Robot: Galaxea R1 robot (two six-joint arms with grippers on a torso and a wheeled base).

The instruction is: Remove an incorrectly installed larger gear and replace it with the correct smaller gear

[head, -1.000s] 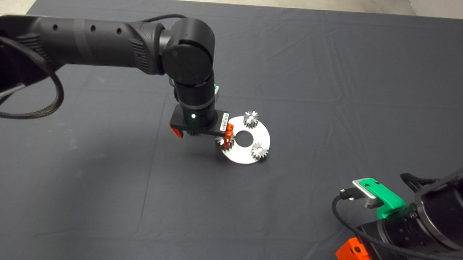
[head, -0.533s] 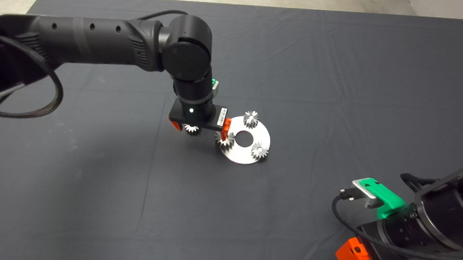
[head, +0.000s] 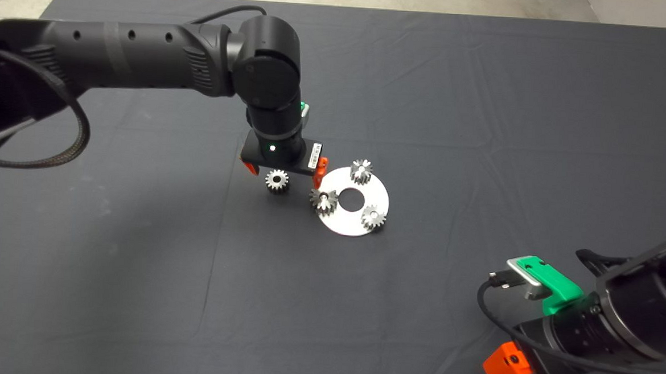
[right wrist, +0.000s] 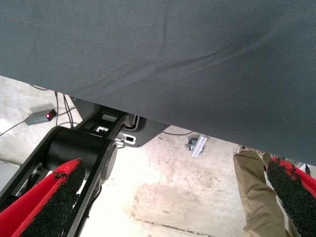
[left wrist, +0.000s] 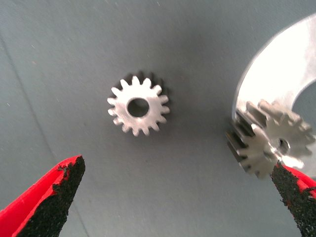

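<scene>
A round silvery plate [head: 359,227] lies mid-mat with three gears on its pins. The one at its left edge looks slightly wider than the rest, so I take it as the larger gear [head: 323,201] [left wrist: 269,145]. A loose smaller gear [head: 277,180] [left wrist: 138,107] lies flat on the mat just left of the plate. My left gripper [head: 283,172] [left wrist: 175,168] hovers above both with its fingers open wide and nothing between them. One fingertip [left wrist: 291,190] stands over the larger gear's edge. My right gripper [head: 521,356] [right wrist: 174,167] is parked at the lower right, open.
Two more small gears [head: 361,171] [head: 373,217] sit on the plate around its centre hole [head: 352,197]. The left arm reaches in across the upper left of the mat. The right wrist view shows the floor, the robot's base and a person's leg [right wrist: 256,192].
My left gripper has risen. The loose gear that it hid now shows fully on the mat.
</scene>
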